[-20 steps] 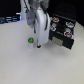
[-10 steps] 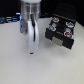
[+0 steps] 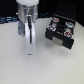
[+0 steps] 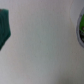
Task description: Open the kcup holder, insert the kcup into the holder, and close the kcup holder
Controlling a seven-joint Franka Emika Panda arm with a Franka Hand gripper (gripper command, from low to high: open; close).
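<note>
Blur hides whether the gripper (image 3: 29,51) is open; kcup (image 4: 80,31) cut off at frame edge.

A white tabletop (image 3: 15,67) fills most of the exterior view, smooth and evenly lit, with its far edge meeting a dark background. On it, toward the exterior view's right, sits the kcup holder (image 3: 61,33), a black boxy unit set at an angle, with pale marks on the side facing the camera and several small pods resting along its top. Its underside touches the tabletop directly, and a soft shadow lies beside it. In the wrist view the same pale surface spreads blurred across the frame, with a dark green shape (image 4: 4,28) at one edge and a round grey-rimmed green object (image 4: 80,29) at the opposite edge; neither is sharp enough to identify.
</note>
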